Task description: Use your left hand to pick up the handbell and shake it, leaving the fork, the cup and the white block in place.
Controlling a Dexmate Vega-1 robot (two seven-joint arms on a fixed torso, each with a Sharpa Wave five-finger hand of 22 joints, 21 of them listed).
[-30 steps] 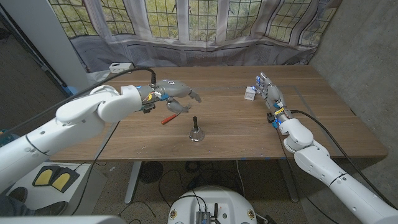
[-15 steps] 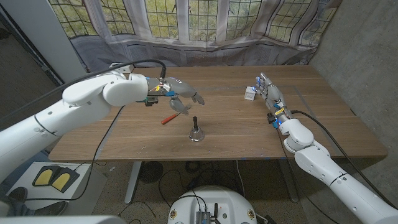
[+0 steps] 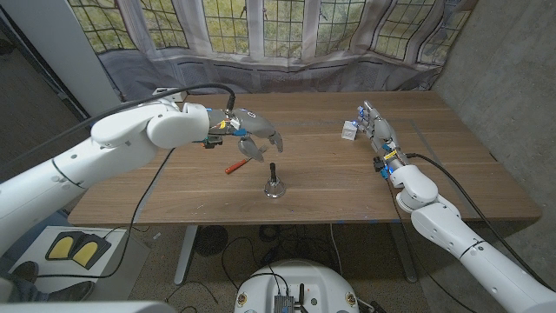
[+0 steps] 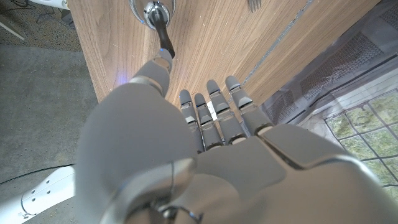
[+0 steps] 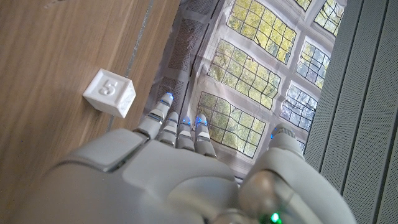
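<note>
Wooden table (image 3: 347, 187) carries everything; we see our left arm reaching in over its left half. Left hand (image 3: 254, 135) hangs above the surface with fingers spread and curved downward, holding nothing, just behind and above the handbell (image 3: 273, 183). Right hand (image 3: 375, 130) sits at the far right of the table, fingers extended and apart, also empty, next to the white block (image 3: 349, 130). Handbell stands upright near the table's front middle, black handle up, untouched; in the left wrist view its handle (image 4: 163, 34) sits just past our fingertips (image 4: 163, 57). Fork (image 3: 241, 160) with an orange handle lies just left of the bell, under the left hand.
</note>
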